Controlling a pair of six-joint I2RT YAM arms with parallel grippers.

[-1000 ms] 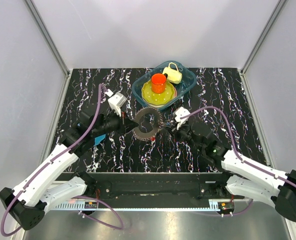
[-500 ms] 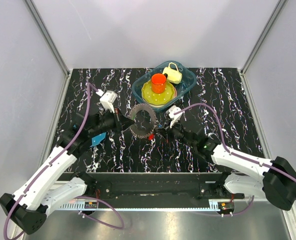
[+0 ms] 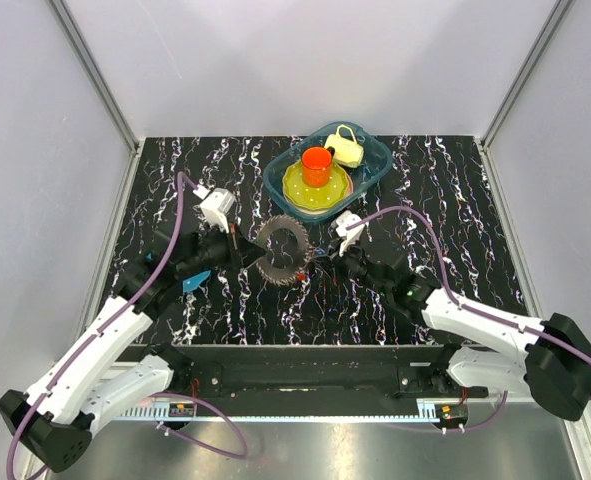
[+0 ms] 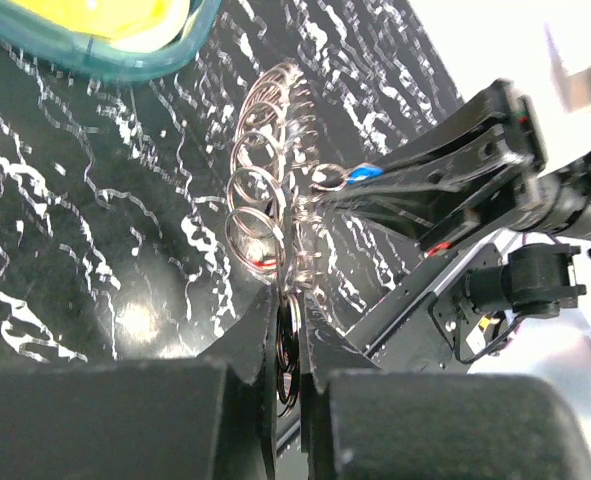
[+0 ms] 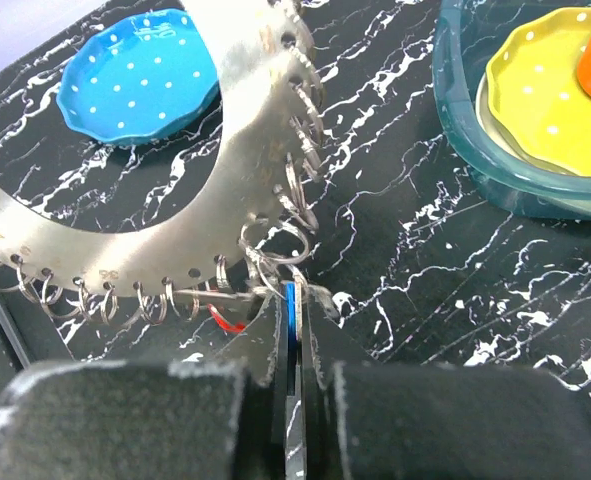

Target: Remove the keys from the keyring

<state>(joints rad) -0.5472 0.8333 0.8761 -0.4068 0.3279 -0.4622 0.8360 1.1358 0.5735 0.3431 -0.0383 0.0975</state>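
Inside the right gripper (image 5: 293,312), clamped, sits a blue-headed key (image 5: 291,296); the left gripper (image 4: 288,312) pinches the stiff, likely slippery keyring (image 5: 237,190).

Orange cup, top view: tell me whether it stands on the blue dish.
No, the orange cup stands on the yellow plate, which lies inside the teal tub.

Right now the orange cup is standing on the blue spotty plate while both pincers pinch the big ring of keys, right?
Not quite. The orange cup stands on the yellow plate, not the blue spotty plate; the top view shows it. The left pincer and right pincer do pinch the ring of keys.
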